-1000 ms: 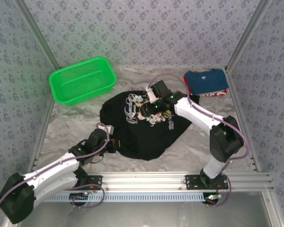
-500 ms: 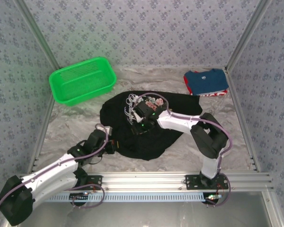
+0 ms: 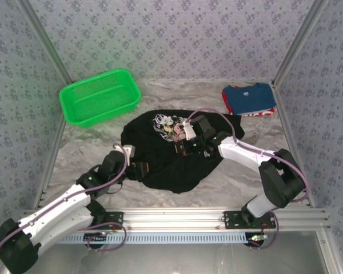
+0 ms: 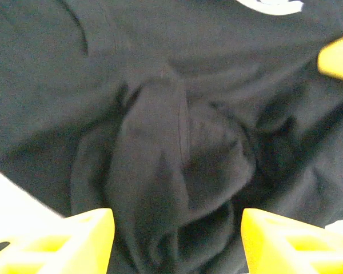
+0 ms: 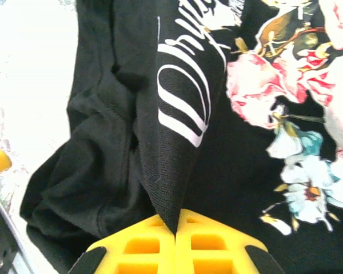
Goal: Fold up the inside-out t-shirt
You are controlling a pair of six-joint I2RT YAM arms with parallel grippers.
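The right gripper (image 5: 176,227) is pinched shut on a ridge of the shirt (image 3: 172,171), which runs straight away from its fingers (image 5: 208,225). The left gripper (image 4: 175,242) stands wide, with a black bunch between its fingers (image 4: 74,234). The shirt lies crumpled on the table (image 3: 86,154): left gripper at its near-left edge, right gripper at its middle.
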